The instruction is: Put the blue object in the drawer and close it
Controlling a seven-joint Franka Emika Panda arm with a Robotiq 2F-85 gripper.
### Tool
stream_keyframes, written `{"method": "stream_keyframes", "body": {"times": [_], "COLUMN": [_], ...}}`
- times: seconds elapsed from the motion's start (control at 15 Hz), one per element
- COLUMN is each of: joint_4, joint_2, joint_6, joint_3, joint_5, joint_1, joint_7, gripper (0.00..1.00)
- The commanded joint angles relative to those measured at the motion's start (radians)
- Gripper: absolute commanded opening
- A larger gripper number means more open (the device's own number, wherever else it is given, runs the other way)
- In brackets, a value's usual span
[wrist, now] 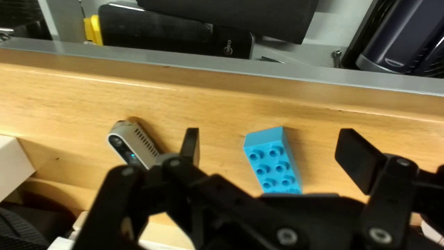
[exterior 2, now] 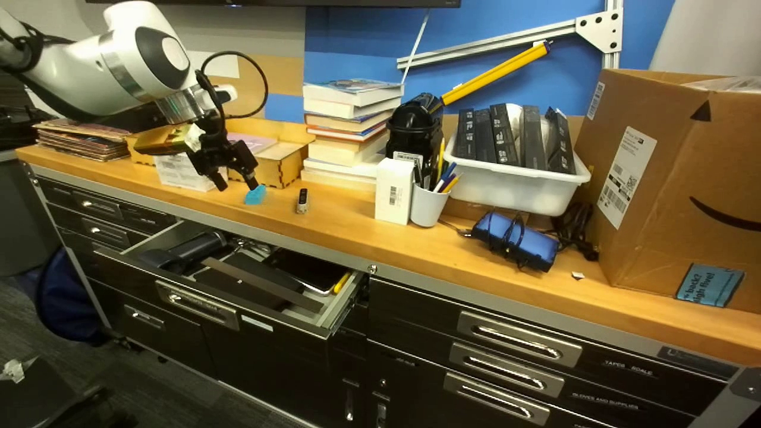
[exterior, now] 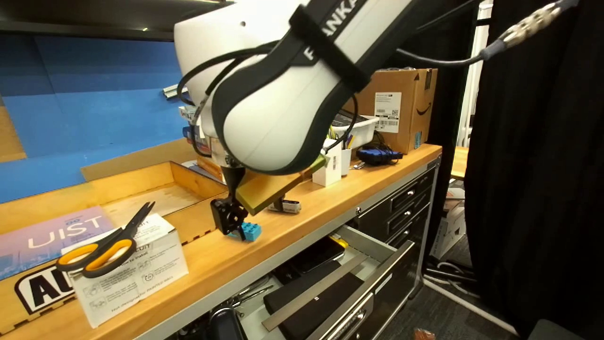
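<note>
The blue object is a bright blue studded brick; it lies on the wooden bench top and also shows in both exterior views. My gripper is open, its fingers on either side of the brick in the wrist view with gaps on both sides. The brick's near end is hidden behind the gripper body. In the exterior views the gripper is low over the bench at the brick. The drawer is pulled open below the bench edge; its front is dark with a metal handle.
The drawer holds a black case, a flat metal bar and dark tools. A small grey camera lies beside the brick. A white box with scissors, a wooden tray, a white carton and a pen cup stand on the bench.
</note>
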Motion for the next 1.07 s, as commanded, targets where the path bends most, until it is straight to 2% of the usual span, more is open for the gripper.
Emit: {"method": "stream_keyframes", "body": {"times": [0.0,0.07,0.13,0.2,0.47,0.73,0.8,1.0], "joint_4": [0.125,0.15,0.167,0.182,0.221,0.197,0.181,0.038], "joint_2": [0.125,0.148,0.166,0.178,0.205,0.192,0.179,0.05], "joint_6": [-0.003,-0.005,-0.004,-0.001,-0.004,-0.017,-0.021,-0.046], "joint_3": [-0.073,-0.091,-0.107,-0.124,-0.184,-0.197,-0.191,-0.167], "joint_5": [0.008,0.006,0.009,0.004,-0.014,0.039,0.065,0.189], "joint_1": [0.086,0.106,0.123,0.138,0.18,0.179,0.172,0.138], "joint_7": [-0.01,-0.005,-0.007,-0.009,-0.007,-0.032,-0.052,-0.175], "gripper": [1.0,1.0,0.75,0.74,0.42,0.13,0.13,0.13]}}
